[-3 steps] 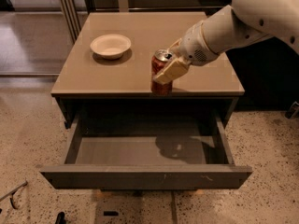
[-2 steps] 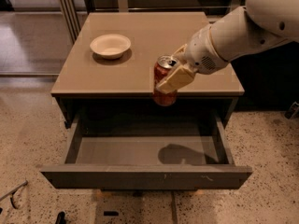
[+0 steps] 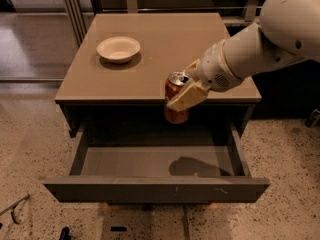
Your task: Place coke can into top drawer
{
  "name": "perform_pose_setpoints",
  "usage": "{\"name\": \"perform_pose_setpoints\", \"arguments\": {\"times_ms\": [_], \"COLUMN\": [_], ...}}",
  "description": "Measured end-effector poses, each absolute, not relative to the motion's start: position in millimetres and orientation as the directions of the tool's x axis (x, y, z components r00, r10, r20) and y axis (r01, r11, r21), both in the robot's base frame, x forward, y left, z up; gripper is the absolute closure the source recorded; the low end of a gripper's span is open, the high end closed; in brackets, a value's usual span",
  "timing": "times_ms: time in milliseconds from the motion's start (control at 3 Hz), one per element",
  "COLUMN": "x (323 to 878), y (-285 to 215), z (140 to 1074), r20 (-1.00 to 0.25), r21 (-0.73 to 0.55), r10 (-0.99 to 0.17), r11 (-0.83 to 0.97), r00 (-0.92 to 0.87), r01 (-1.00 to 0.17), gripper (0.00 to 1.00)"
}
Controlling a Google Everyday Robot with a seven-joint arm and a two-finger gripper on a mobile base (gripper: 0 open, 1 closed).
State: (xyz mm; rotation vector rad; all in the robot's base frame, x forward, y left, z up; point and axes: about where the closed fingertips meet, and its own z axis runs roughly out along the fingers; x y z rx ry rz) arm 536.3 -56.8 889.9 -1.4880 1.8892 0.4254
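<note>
The coke can point(image 3: 175, 115) is red-brown with a silver top and hangs upright in the air, just past the front edge of the cabinet top and over the back of the open top drawer point(image 3: 155, 188). My gripper point(image 3: 183, 94) is shut on the can from the right; a cream finger point(image 3: 185, 97) lies across its front. The white arm reaches in from the upper right. The drawer is pulled far out, dark grey, and its inside holds only the arm's shadow.
A white bowl point(image 3: 118, 49) sits on the tan cabinet top point(image 3: 160, 44) at the back left. Speckled floor surrounds the cabinet. Metal frame legs stand behind it. A dark object lies on the floor at the lower left.
The gripper has carried the can off the cabinet top, forward and down, so it now hangs past the front edge over the open drawer.
</note>
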Motion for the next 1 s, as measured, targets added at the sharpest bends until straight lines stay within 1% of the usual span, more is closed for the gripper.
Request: {"name": "perform_pose_setpoints", "arguments": {"times_ms": [333,667,1000], "x": [508,490,490], "y": [-52,-47,-47], "z": [828,778,778], "r20": [-0.712,-0.721,-0.721], "r21": [-0.118,-0.129,-0.129], "r10": [-0.69,-0.683,-0.683], "r11": [0.299,0.297,0.297], "r00": [-0.128,-0.116,-0.116], "r01": [-0.947,-0.946,-0.946], "gripper": [1.0,1.0,1.0]}}
